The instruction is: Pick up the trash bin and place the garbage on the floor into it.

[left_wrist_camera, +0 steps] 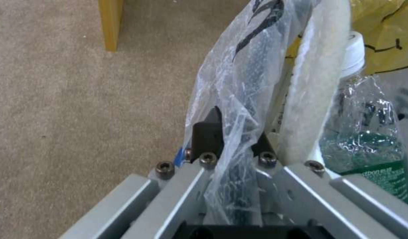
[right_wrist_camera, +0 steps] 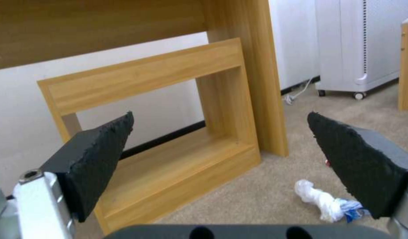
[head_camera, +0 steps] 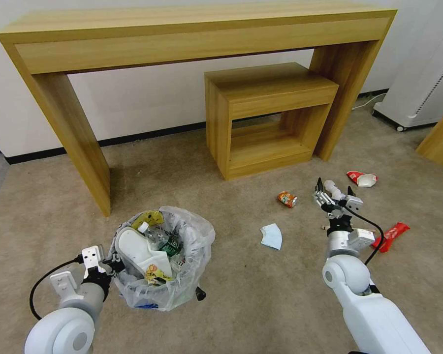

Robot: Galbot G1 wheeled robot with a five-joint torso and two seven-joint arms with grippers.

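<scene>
The trash bin (head_camera: 202, 236), lined with a crinkly clear bag, is at the lower left and holds a white slipper (head_camera: 138, 248), a green-label bottle (head_camera: 161, 239) and yellow wrappers. My left gripper (head_camera: 114, 265) is shut on the bin's rim, and in the left wrist view its fingers (left_wrist_camera: 208, 132) pinch rim and bag (left_wrist_camera: 239, 83) next to the slipper (left_wrist_camera: 310, 83) and bottle (left_wrist_camera: 368, 142). My right gripper (head_camera: 334, 189) is open high over the floor, with a crumpled white-and-blue plastic wrapper on the carpet beyond and below it. Garbage on the floor: a crushed can (head_camera: 287, 198), a blue mask (head_camera: 271, 236), a red wrapper (head_camera: 391, 235) and a red-white wrapper (head_camera: 362, 178).
A long wooden console table (head_camera: 197, 34) stands against the wall with a small wooden shelf unit (head_camera: 266, 118) under its right half. A white appliance on wheels (head_camera: 423, 83) and another wooden piece (head_camera: 440, 140) are at the far right. Beige carpet covers the floor.
</scene>
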